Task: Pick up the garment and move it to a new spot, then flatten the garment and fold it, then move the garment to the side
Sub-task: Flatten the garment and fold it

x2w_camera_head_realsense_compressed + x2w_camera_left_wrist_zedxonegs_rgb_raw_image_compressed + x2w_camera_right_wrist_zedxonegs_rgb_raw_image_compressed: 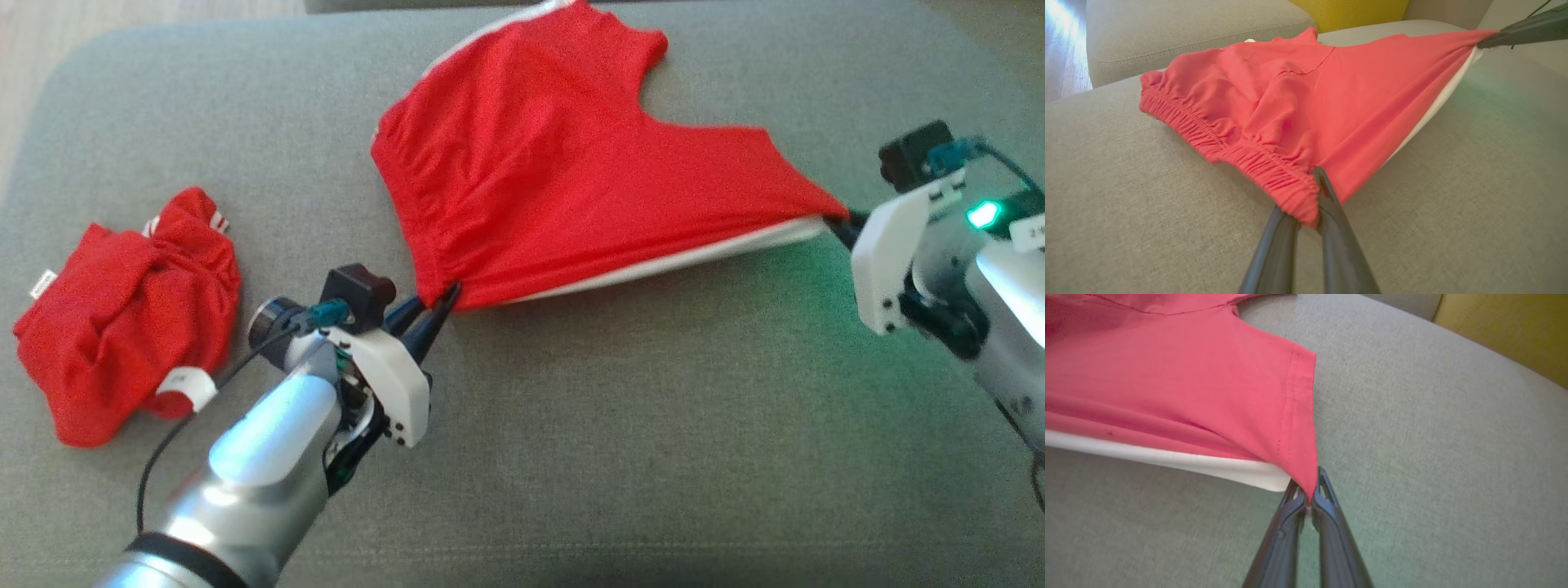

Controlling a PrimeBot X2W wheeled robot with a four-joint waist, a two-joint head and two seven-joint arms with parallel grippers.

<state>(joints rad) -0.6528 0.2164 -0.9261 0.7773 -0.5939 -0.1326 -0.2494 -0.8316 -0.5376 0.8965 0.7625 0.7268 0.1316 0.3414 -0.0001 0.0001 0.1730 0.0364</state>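
Right now the red garment (555, 180) lies spread over the upper middle of the grey sofa cushion (653, 457), drawn taut between my 2 grippers. Its gathered elastic waistband (1216, 141) runs down the left side, and a white band (694, 257) shows along the near edge, which is pulled into a straight line and looks slightly raised off the cushion.

The left gripper (437, 306) has its fingers pinched together on the near corner of the waistband; in the left wrist view the bunched elastic is squeezed between the 2 dark fingers. That arm rises from the lower left of the head view, forearm angled up and to the right.

The right gripper (841, 222) has its fingers clamped on the hem corner of a leg, red cloth and white band both caught at the tips. That arm enters from the right edge, its fingers pointing left, with a green light (984, 214) glowing on the wrist.

Well apart on the left of the cushion sits a second red garment (122, 318), crumpled in a heap. Behind the cushion I see a yellow cushion (1506, 330).
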